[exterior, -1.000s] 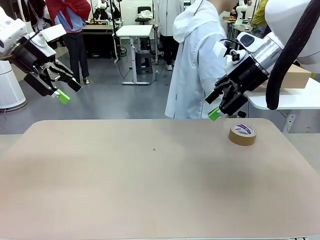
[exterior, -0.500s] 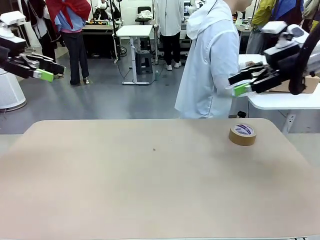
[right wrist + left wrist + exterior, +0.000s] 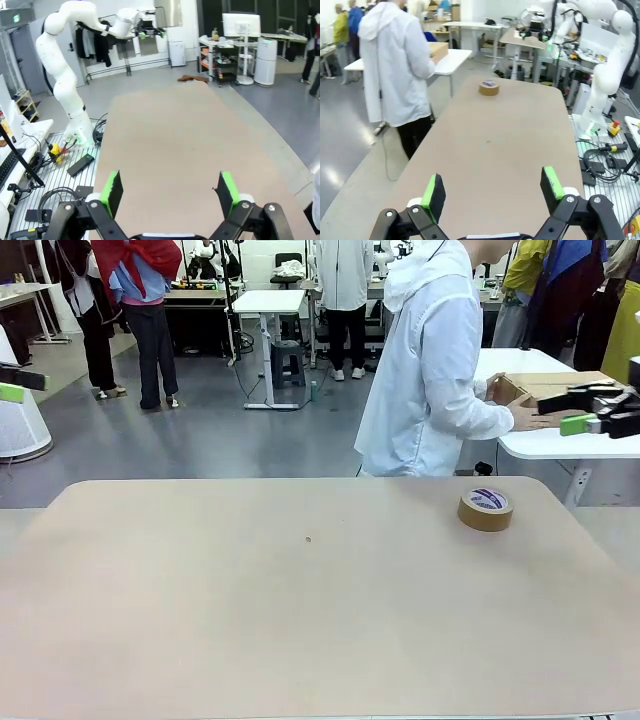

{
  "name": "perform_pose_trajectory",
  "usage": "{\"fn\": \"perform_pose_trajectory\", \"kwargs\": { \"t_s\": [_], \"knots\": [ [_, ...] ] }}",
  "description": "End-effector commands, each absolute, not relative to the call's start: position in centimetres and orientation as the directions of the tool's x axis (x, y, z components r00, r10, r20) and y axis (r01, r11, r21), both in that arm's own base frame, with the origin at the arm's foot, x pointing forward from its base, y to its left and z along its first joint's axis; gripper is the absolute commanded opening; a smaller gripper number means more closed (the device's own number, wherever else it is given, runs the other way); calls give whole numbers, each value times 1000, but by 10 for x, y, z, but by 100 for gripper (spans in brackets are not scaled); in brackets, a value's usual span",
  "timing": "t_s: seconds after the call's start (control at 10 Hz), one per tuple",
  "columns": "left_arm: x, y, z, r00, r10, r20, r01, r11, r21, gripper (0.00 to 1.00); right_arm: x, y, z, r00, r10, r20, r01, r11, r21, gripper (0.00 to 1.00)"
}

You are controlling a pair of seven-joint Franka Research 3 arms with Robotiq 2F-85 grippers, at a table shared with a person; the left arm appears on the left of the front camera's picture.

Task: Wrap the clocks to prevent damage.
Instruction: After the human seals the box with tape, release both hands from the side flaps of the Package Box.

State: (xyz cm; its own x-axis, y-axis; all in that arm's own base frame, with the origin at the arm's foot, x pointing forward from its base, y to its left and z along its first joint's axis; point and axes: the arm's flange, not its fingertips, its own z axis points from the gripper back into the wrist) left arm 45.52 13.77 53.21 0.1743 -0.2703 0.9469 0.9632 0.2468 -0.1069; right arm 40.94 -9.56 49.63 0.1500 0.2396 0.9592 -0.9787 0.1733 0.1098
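Note:
The clocks are out of view. My left gripper [image 3: 12,385] hangs at the far left edge of the front view, high off the table, with only its fingertips showing. In the left wrist view my left gripper [image 3: 493,187] stands open and empty, its green pads wide apart over the table's end. My right gripper [image 3: 572,412] pokes in at the right edge, level with the side table. Seen from the right wrist, my right gripper [image 3: 170,189] is open with nothing between its pads.
A roll of brown tape [image 3: 486,508] lies flat at the far right of the tan table [image 3: 300,620]; the tape roll [image 3: 489,88] also shows from the left wrist. A person in a white coat [image 3: 425,370] has both hands on a cardboard box [image 3: 545,386] on a white side table.
Both arms have swung up and outward to the picture's edges, grippers still open. The person has turned to the side table and laid hands on the box.

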Motion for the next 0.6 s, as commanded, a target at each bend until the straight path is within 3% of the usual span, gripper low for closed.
{"fn": "perform_pose_trajectory", "kwargs": {
  "t_s": [0.0,0.1,0.2,0.3,0.5],
  "knots": [
    [453,137,538,161,-300,940,951,303,-66,100,404,-102,497,241,307,921,-939,314,141,100],
    [454,134,540,179,-340,923,941,335,-59,100,400,-102,502,257,341,904,-924,362,127,100],
    [453,148,534,176,-274,946,954,283,-96,100,399,-98,505,272,344,899,-907,403,120,100],
    [453,148,534,176,-274,946,954,283,-96,100,407,-120,496,201,294,934,-948,299,109,100],
    [453,148,534,176,-274,946,954,283,-96,100,407,-120,496,201,294,934,-948,299,109,100]
  ]
}}
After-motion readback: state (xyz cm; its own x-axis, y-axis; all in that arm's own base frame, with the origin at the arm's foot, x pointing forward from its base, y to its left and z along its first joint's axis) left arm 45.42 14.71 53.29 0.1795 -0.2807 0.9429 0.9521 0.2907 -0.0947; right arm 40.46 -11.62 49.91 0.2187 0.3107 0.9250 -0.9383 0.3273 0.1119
